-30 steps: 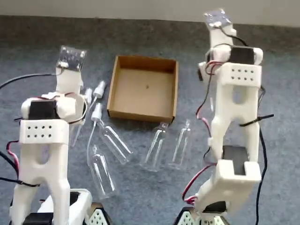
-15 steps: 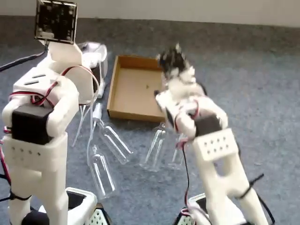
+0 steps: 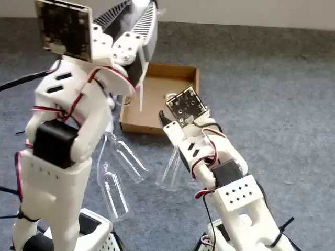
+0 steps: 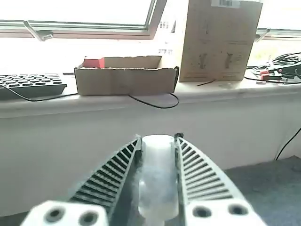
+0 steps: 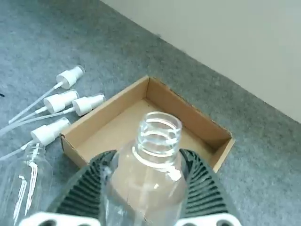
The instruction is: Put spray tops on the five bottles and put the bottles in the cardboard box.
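Being capped, it seems, the bottle (image 5: 159,134) is clasped by the right gripper (image 5: 149,158), the spray top (image 4: 156,179) by the left gripper (image 4: 157,139); alignment over the neck is needed next.

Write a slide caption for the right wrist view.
Right gripper holds an uncapped clear bottle, cardboard box and four loose spray tops on the carpet beyond.

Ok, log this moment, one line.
left gripper: shut on spray top | right gripper: shut on capless bottle | four spray tops: beside cardboard box
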